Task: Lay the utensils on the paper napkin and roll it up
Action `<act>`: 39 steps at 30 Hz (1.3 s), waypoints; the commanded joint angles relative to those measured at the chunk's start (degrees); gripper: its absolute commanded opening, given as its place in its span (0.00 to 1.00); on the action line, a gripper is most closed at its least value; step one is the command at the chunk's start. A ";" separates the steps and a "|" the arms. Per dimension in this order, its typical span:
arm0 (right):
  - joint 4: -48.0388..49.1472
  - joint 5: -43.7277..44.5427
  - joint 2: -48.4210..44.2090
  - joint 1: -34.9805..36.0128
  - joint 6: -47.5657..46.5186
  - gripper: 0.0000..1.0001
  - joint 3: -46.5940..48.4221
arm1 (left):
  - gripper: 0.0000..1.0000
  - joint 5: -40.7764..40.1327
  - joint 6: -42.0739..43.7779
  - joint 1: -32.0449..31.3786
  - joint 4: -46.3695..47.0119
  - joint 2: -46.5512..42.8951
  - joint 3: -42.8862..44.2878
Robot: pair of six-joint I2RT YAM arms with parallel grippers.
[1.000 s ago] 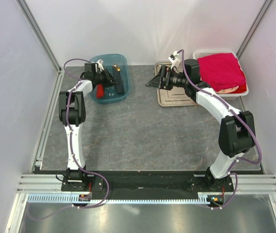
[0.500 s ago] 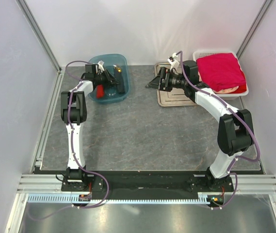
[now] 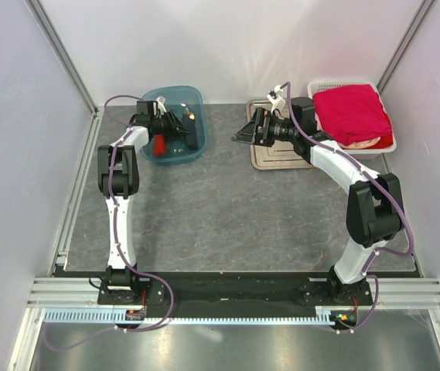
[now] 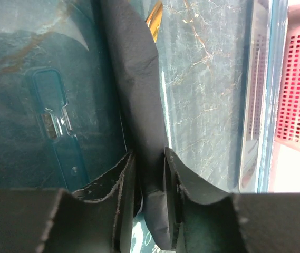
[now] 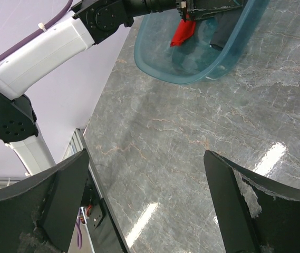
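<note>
Fingers (image 4: 102, 211) of outstretched left arm (image 3: 119, 154) flank paper napkin (image 4: 136, 95) in tub (image 3: 181, 159).

You have the tub (image 3: 181, 159) at the far left of the table (image 3: 227, 209), the tray (image 3: 281, 161) to its right, and the basket (image 3: 342, 82) at the far right with the cloth (image 3: 351, 112) on it. In the tub are the paper napkin (image 4: 136, 79), a utensil (image 4: 154, 21) showing just past it, and a red napkin (image 3: 159, 144) in the near-left part. Your left gripper (image 4: 148, 158) reaches into the tub, the paper napkin between its fingers; your right gripper (image 3: 243, 133) hangs over the tray's left edge
</note>
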 commanded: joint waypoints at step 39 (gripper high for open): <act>4.68 -1.48 -0.81 0.45 3.01 0.98 0.93 | 1.00 -24.39 14.00 -2.72 -13.79 -9.45 3.62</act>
